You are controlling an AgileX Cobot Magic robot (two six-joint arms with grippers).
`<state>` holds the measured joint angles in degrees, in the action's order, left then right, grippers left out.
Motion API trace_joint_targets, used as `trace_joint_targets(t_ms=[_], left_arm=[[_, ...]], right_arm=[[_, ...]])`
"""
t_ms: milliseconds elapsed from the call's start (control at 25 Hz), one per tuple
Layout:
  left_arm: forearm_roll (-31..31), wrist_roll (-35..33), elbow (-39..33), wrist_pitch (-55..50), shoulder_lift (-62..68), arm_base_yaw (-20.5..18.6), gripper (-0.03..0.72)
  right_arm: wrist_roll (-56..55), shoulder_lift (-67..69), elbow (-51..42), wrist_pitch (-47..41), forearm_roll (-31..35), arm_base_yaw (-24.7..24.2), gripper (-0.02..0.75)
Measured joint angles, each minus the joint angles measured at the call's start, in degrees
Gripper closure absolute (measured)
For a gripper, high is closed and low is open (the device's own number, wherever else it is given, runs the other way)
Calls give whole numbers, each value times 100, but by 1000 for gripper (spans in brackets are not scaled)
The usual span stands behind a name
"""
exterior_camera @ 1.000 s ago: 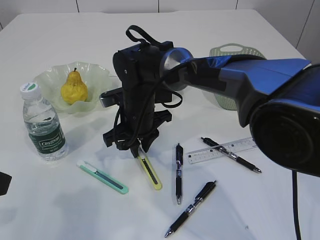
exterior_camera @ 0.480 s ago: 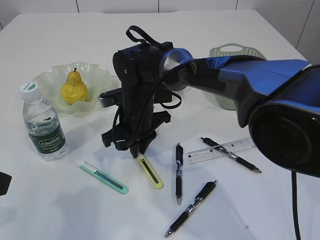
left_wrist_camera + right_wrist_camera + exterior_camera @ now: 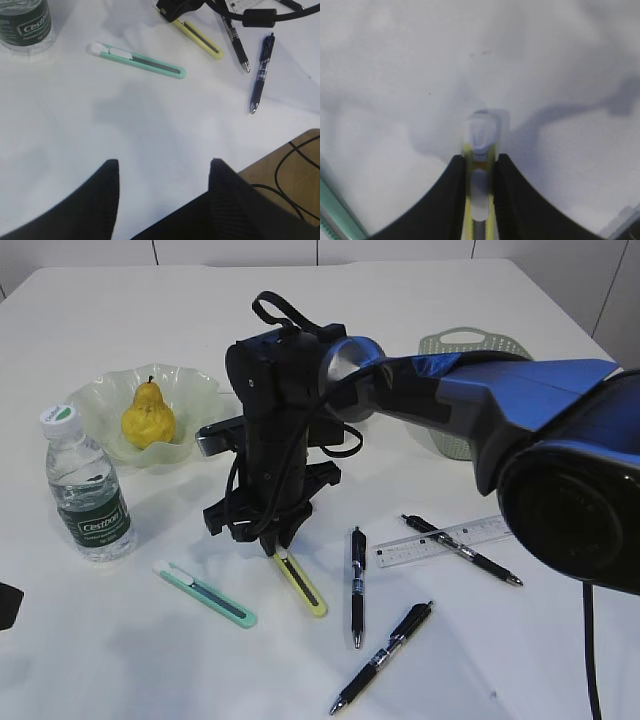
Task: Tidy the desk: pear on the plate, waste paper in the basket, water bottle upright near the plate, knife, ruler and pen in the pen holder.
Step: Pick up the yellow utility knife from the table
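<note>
Here we see the right end effector [image 3: 276,545] lowered onto the white surface [image 3: 120,660], its two dark fingers [image 3: 451,195] pressed against both sides of the yellow knife [image 3: 301,585] near its pale end. In the right wrist view the knife sits squarely between them, so we read it as clenched on the yellow knife, which lies flat on the surface. Just to its left lies a green knife [image 3: 205,593], apart from it.

The left end effector [image 3: 162,167] hangs above a bare stretch of the surface with its fingers spread and nothing between them.

The pear [image 3: 148,415] sits in the plate [image 3: 200,390] at the left, and the water bottle [image 3: 86,487] stands upright just in front of the plate. The basket [image 3: 470,342] shows behind the right arm; we cannot tell what is in it. The ruler [image 3: 445,542] lies flat at the right with one black pen [image 3: 462,549] across it, and two more pens [image 3: 357,585] lie nearby toward the front.
</note>
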<state>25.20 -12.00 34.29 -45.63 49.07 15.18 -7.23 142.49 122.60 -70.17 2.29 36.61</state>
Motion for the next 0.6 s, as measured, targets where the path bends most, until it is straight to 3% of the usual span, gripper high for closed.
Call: trace_joint_targets(t_ms=[600], left_arm=[[0,0,0,11,0,0,286]], right_arm=[[13,0,0,0,4,0,570]])
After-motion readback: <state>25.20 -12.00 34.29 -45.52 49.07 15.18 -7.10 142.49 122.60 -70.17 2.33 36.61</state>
